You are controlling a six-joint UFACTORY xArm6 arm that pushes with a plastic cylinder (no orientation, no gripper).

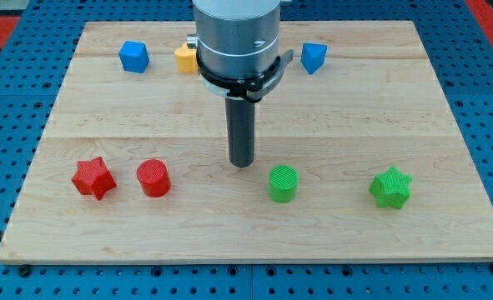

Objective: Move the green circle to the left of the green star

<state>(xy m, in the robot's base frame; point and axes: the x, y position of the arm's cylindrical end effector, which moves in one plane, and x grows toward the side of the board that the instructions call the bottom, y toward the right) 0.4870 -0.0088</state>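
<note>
Honestly, basically done already: green circle point(283, 183) sitting on the tabletop point(446, 100) left of the green star point(390, 187), well apart. No hand, just my tip point(243, 164) holding nothing, parked just left of the circle.

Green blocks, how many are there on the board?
2. The green circle sits near the view's bottom, just right of and below my tip. The green star lies farther toward the view's right. The arm could be hiding something behind it.
</note>
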